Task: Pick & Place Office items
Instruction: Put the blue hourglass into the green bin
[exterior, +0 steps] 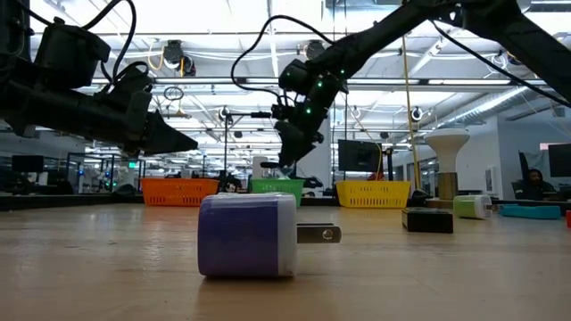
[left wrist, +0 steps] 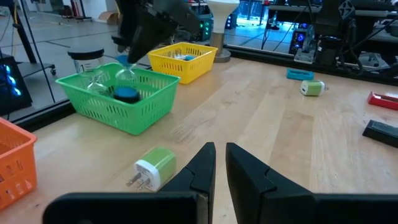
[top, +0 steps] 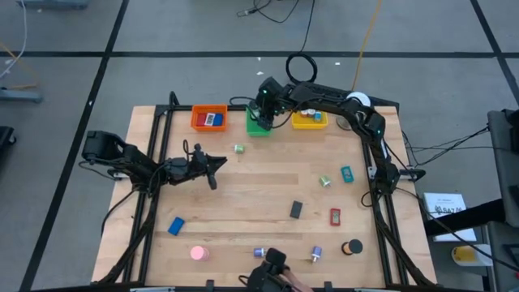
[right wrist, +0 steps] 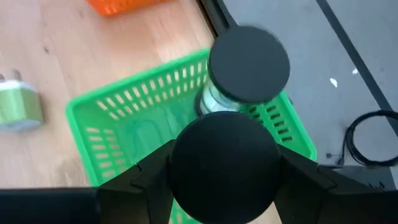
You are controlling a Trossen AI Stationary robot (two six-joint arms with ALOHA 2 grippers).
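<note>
Over the green slatted plastic bin at twelve o'clock on the surface, my right tool hangs with its fingers clamped on a round black disc-topped piece, jaws spread wide around it. I judge this is the drop step: the piece is held directly above the bin's opening so it will fall inside when let go. A second black-capped, clear-bodied round piece already sits in the bin, toward its far corner. The right arm reaches in from about two o'clock, elbow bent near the yellow plastic bin, wrist pointed steeply down. The orange plastic bin stands at eleven o'clock. My left tool waits at nine o'clock, fingers drawn together on nothing, arm stretched low and nearly level, aimed at a small green-and-white plug adapter lying just ahead of it. The rest of the office items remain scattered: a blue block at seven, a pink round piece beside it, a black block near centre, and a red block at four.
</note>
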